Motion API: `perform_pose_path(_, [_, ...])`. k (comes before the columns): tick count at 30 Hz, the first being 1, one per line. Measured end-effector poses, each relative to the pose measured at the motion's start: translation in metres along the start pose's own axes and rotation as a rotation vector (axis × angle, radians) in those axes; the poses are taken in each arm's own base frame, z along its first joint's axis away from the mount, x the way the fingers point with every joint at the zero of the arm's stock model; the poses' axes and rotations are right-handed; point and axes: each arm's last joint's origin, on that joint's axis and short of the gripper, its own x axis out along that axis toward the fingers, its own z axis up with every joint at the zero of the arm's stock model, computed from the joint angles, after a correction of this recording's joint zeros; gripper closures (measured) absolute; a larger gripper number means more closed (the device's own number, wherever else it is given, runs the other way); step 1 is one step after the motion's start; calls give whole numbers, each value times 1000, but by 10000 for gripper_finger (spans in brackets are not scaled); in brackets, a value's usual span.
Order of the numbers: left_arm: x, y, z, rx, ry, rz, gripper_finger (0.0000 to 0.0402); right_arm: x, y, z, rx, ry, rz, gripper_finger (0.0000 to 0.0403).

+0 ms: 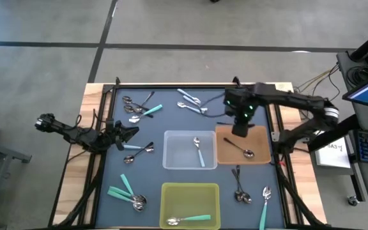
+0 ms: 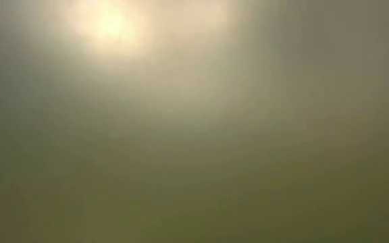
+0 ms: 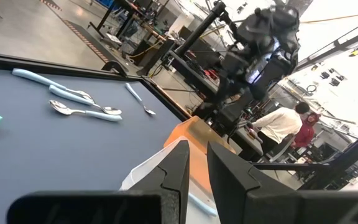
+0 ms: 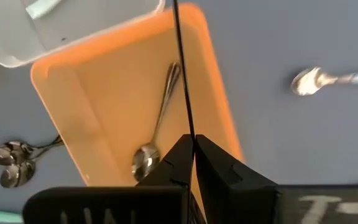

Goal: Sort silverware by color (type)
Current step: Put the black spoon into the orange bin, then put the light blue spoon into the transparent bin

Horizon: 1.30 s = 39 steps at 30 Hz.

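The silverware is small spoons with shiny bowls. One light-blue spoon (image 1: 199, 151) lies in the clear bin (image 1: 174, 160), one dark spoon (image 1: 240, 150) in the brown bin (image 1: 260, 137), and one teal spoon (image 1: 190, 219) in the yellow-green bin (image 1: 171, 195). More spoons lie loose on the blue mat. My right gripper (image 1: 240, 130) hangs shut above the brown bin's far edge, pointing down, above the dark spoon (image 4: 157, 124). A thin dark line (image 4: 180, 62) runs on from its fingertips; what it is I cannot tell. My left gripper (image 1: 133, 133) waits at the mat's left side, with a narrow gap between its fingers and nothing in it.
Loose spoons (image 1: 139, 152) lie far left (image 1: 136, 108), far centre (image 1: 193, 99), left of the clear bin, near left (image 1: 126, 191) and near right (image 1: 240, 188), with one more near right (image 1: 265, 201). A black frame (image 1: 101, 115) borders the mat. People stand in the room behind (image 3: 291, 124). The low view shows only haze.
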Motion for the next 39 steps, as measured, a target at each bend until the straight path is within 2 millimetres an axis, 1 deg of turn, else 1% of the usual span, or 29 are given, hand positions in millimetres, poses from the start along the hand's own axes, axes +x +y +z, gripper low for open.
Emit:
perform_pose_path(2, [0, 0, 0, 0, 0, 0, 361, 9, 6, -14, 10, 2, 7, 394])
perform_pose_path(5, [0, 0, 0, 0, 0, 0, 361, 24, 14, -29, 30, -6, 43, 394])
perform_pose_path(8, [0, 0, 0, 0, 0, 0, 361, 37, 20, -38, 39, -23, 67, 394])
perform_pose_path(12, [0, 0, 0, 0, 0, 0, 361, 49, 25, -45, 34, -1, 69, 394])
perform_pose_path(17, [0, 0, 0, 0, 0, 0, 361, 60, 26, -48, 20, 27, 65, 393])
perform_pose_path(20, [0, 0, 0, 0, 0, 0, 361, 61, 25, -48, 16, 21, 66, 385])
perform_pose_path(27, [0, 0, 0, 0, 0, 0, 361, 61, 26, -44, 0, -21, 67, 334])
perform_pose_path(29, [0, 0, 0, 0, 0, 0, 361, 60, 25, -41, 17, -58, 23, 317])
perform_pose_path(32, [0, 0, 0, 0, 0, 0, 361, 51, 20, -33, 116, -122, -103, 299])
perform_pose_path(34, [0, 0, 0, 0, 0, 0, 361, 45, 10, -27, 234, -173, -195, 293])
perform_pose_path(36, [0, 0, 0, 0, 0, 0, 361, 40, -3, -21, 374, -224, -276, 291])
perform_pose_path(39, [0, 0, 0, 0, 0, 0, 361, 37, -31, -14, 574, -274, -317, 292])
